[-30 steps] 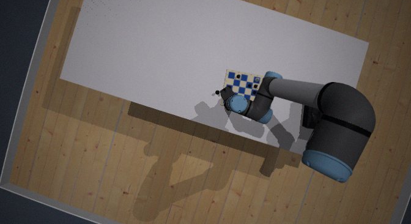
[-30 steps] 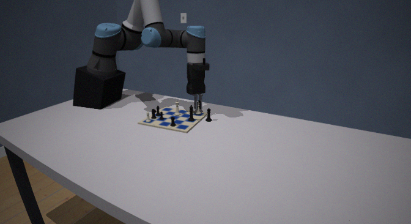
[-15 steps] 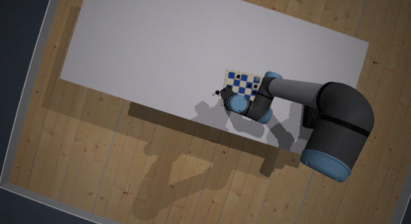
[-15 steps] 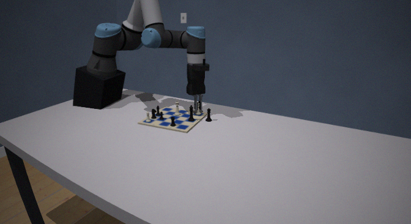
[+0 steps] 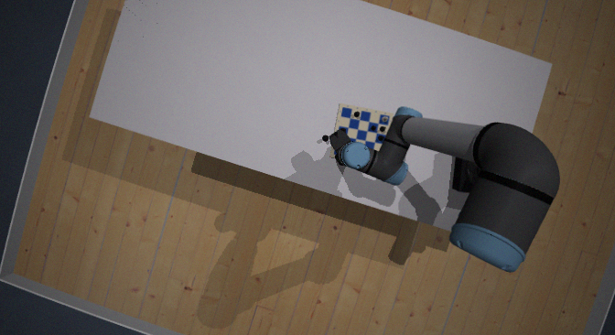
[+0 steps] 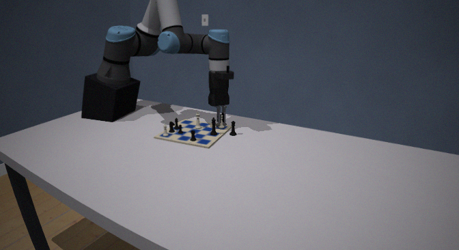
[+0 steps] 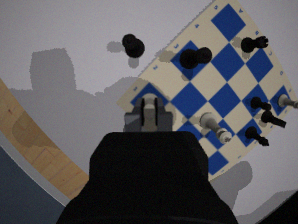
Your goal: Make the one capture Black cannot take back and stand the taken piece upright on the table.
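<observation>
The small blue-and-cream chessboard lies on the white table and also shows from above and in the wrist view. My gripper points straight down over the board's right corner and is shut on a white piece. I cannot tell whether that piece touches its square. A black piece stands upright on the table just off that corner; it also shows from above and in the wrist view. A tall black piece stands on the board close to my fingers.
Several black pieces and two more white ones, a tall one and a pawn, stand upright on the board. The arm's black base block sits at the table's back left. The table edge runs close behind the gripper.
</observation>
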`<action>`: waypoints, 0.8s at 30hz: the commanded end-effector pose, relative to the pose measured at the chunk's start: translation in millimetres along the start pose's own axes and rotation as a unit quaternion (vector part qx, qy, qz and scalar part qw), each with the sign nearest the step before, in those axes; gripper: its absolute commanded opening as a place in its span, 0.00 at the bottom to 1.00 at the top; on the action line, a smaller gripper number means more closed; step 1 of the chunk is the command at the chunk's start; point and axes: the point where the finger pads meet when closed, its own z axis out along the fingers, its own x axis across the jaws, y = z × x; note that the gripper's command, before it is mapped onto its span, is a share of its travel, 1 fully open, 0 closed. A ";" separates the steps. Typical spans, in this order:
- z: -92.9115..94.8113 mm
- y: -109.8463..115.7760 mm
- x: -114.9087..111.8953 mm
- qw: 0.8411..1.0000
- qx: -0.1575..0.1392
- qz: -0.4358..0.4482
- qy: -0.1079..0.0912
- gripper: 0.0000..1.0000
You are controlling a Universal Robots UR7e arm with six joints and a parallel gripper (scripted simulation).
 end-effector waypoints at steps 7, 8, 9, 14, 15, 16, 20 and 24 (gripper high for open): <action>-0.5 -0.4 -0.3 1.000 0.001 0.000 0.000 0.00; -0.5 -0.4 -0.3 1.000 0.001 0.000 0.000 0.00; -0.5 -0.4 -0.3 1.000 0.001 0.000 0.000 0.00; -0.5 -0.4 -0.3 1.000 0.001 0.000 0.000 0.00; -0.5 -0.4 -0.3 1.000 0.001 0.000 0.000 0.00; -0.5 -0.4 -0.3 1.000 0.001 0.000 0.000 0.00; -0.5 -0.4 -0.3 1.000 0.001 0.000 0.000 0.32; -0.5 -0.4 -0.3 1.000 0.001 0.000 0.000 0.48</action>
